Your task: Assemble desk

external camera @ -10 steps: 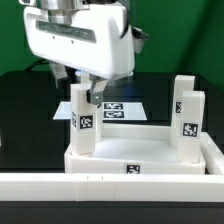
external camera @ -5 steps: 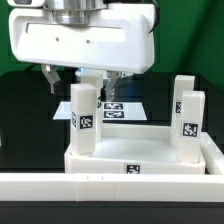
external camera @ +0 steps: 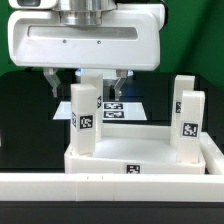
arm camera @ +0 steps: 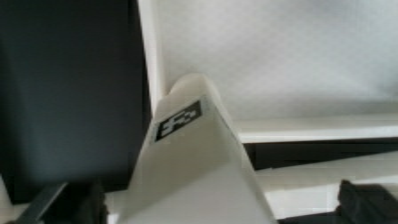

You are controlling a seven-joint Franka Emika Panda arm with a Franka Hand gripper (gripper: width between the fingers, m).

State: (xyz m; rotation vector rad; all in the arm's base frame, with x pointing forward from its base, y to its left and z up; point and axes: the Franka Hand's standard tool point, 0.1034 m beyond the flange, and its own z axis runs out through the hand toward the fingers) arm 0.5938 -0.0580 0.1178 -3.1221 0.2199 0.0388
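The white desk panel (external camera: 130, 152) lies flat with its rim up. Two tagged white legs stand upright in their corners at the exterior view's left. Two more tagged legs (external camera: 191, 122) stand at the right, one behind the other. My gripper (external camera: 86, 86) is open and straddles the top of a left leg, with a dark finger (external camera: 51, 82) on either side and a gap to each. In the wrist view the leg (arm camera: 192, 160) rises between my gripper's (arm camera: 214, 205) fingertips (arm camera: 63, 205), with the panel (arm camera: 267, 70) behind.
The marker board (external camera: 122, 108) lies on the black table behind the panel. A long white rail (external camera: 110, 186) runs along the front edge, close to the panel. My wide white gripper housing (external camera: 85, 40) fills the top of the exterior view.
My gripper has turned square to the camera, so its fingers now stand on either side of a left leg. The legs and panel have not moved.
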